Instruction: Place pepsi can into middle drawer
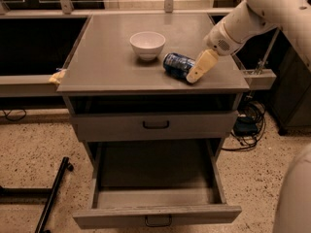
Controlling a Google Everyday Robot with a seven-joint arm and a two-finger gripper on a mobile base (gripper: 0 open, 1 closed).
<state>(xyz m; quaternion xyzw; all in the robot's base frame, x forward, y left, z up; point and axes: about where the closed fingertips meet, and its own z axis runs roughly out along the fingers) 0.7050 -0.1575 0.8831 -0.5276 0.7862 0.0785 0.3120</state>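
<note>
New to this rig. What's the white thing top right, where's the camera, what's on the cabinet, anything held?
One camera view, looking down on the front of a grey cabinet; its mounting is not visible. The white shape is the robot's right arm, ending in a tan gripper. On top sit a small white bowl and a blue aluminium pepsi can lying on its side. The gripper is right beside the can's end; nothing is lifted. Below, the wide grey middle drawer is pulled open.
</note>
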